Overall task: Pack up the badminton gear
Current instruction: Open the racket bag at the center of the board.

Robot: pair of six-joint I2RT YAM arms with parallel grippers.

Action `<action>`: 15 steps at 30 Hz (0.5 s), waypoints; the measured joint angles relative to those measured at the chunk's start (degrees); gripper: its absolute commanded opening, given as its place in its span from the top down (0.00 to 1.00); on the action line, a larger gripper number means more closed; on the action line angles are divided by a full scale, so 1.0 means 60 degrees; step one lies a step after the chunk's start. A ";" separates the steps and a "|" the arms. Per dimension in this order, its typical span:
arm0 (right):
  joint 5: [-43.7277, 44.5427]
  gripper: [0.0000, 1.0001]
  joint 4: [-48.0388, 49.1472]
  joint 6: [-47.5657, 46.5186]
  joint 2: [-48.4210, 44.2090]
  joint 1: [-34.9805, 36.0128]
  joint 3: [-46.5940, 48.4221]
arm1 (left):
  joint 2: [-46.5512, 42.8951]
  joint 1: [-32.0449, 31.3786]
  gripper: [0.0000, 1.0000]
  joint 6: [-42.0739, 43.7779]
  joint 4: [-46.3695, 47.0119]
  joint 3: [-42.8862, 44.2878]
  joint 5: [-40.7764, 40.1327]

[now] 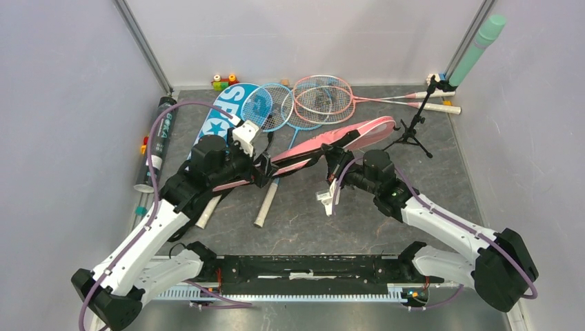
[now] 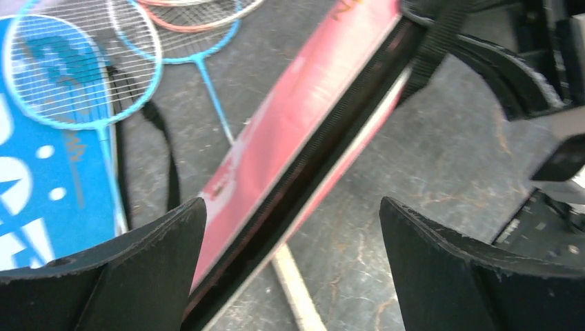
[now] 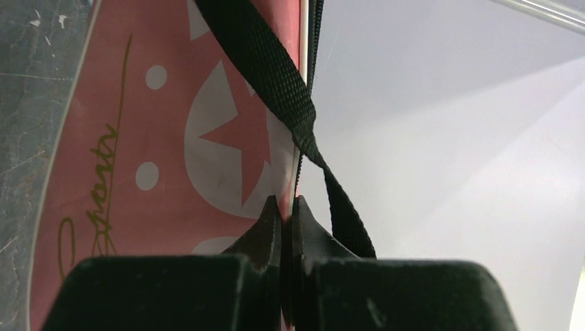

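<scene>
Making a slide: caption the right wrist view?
The right hand pinches the edge of the pink racket bag beside its black strap.

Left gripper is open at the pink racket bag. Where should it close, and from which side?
Probably the black zipper edge of the pink racket bag, running slanted between the open left gripper fingers. The right gripper pinches the rim and holds the bag tilted up, so come straight on across its thin side.
</scene>
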 measured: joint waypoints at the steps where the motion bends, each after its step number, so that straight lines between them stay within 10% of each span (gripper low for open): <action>1: -0.0040 1.00 -0.0022 -0.0018 -0.0047 0.0000 -0.0058 | -0.0051 0.0000 0.00 0.0029 -0.0004 -0.0036 -0.0157; 15: -0.0368 1.00 -0.0182 -0.0135 -0.0430 0.0004 -0.0492 | 0.0590 0.0000 0.15 0.0743 -0.0015 -0.1049 -0.1730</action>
